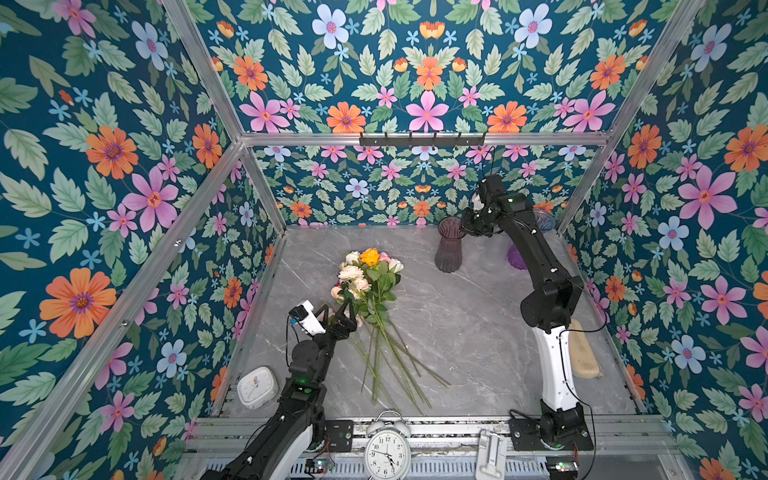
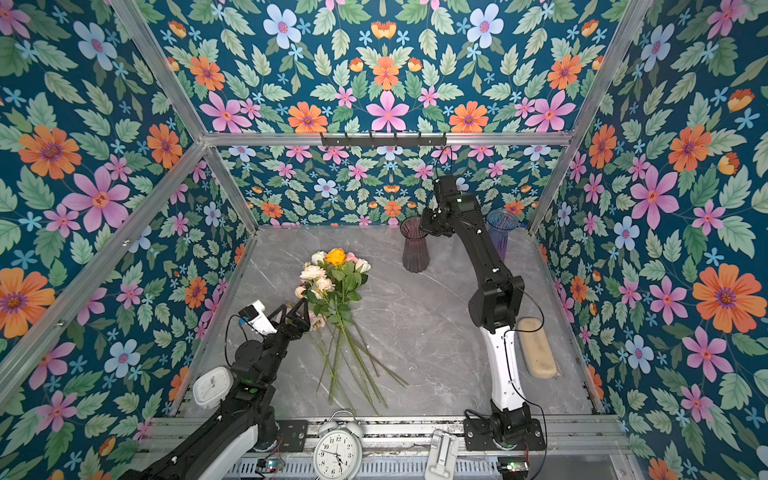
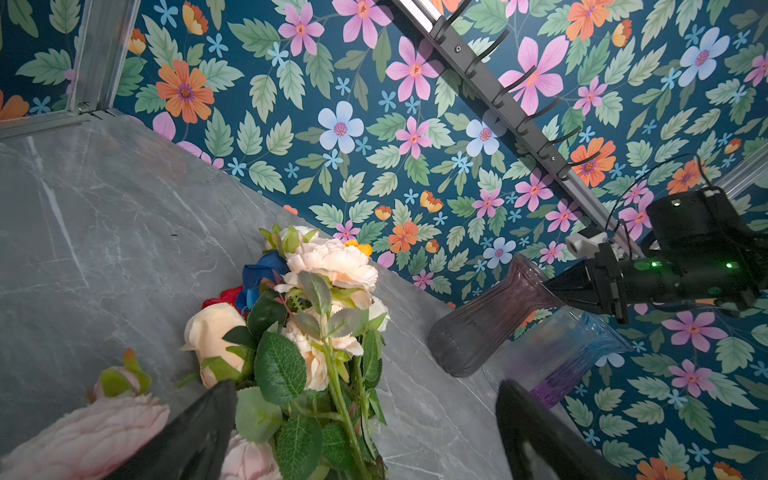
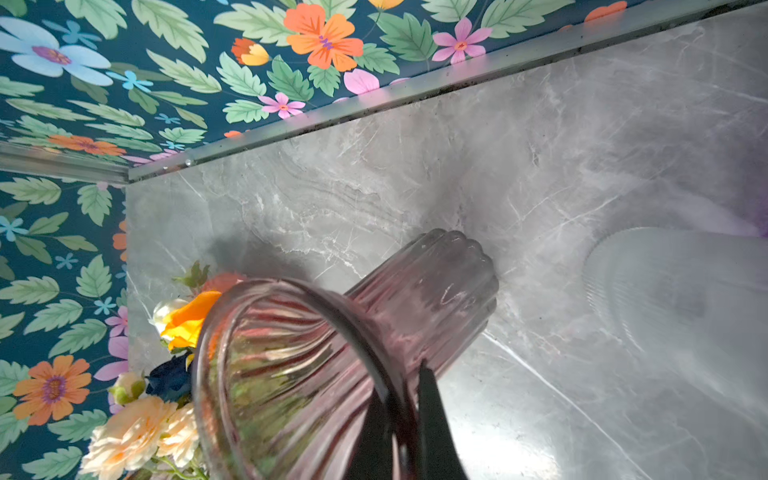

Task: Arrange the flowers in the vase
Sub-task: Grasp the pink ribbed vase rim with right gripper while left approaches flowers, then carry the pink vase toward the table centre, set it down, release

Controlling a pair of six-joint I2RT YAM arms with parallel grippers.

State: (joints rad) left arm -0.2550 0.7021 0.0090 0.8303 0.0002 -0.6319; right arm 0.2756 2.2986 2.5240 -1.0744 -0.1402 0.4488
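1. Flowers [image 1: 370, 286] lay in one loose bunch on the grey marble desk [image 1: 478, 332], left of its middle. Their heads pointed toward the far edge and their stems fanned toward the near edge. None was in a vase.
2. The ribbed mauve glass vase [image 1: 449, 249] stood on its base near the far edge, right of centre, well apart from the bunch. A blue-and-purple glass vase [image 2: 500, 232] stood nearer the far right corner.
3. The right fingers [image 4: 432, 419] were pinched together on the mauve vase's flared rim, seemingly one inside the mouth and one outside.
4. The left fingers [image 3: 199, 432] were spread fully apart, hovering above the left side of the bunch. They held nothing.
5. The step in hand looked like securing the vase for filling. The rim pinch should be firm yet gentle, since slick glass can slip or tip, and carrying the vase low and slowly toward the bunch seemed safest.
6. Closing on the stems, not the soft heads, would likely give the left fingers a surer hold.
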